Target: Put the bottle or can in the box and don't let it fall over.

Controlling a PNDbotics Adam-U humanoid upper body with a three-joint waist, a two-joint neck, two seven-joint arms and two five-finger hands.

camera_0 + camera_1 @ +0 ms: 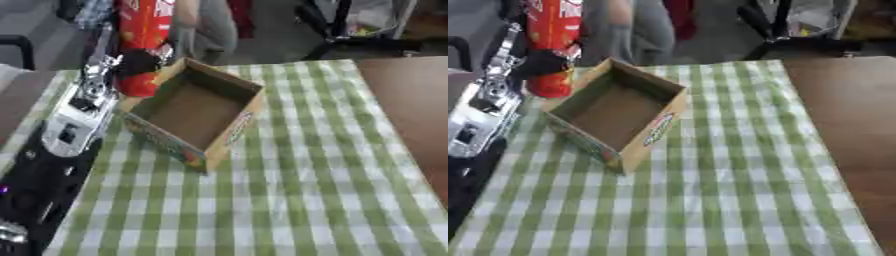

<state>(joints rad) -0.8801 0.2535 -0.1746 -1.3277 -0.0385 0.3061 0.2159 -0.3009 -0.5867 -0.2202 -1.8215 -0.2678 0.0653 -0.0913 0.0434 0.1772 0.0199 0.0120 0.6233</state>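
My left hand [138, 62] is curled around the tall red can [143, 35], which stands straight up just left of the far end of the cardboard box [194, 112].

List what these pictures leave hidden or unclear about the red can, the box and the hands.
- Red can: top cut off by the upper edge in both views; label blurred, unreadable.
- Left hand: dark and blurred against the can; fingers appear curled round it.
- Can's base: in view by the cardboard box wall; standing or lifted, cannot tell.
- Right hand: in neither view.
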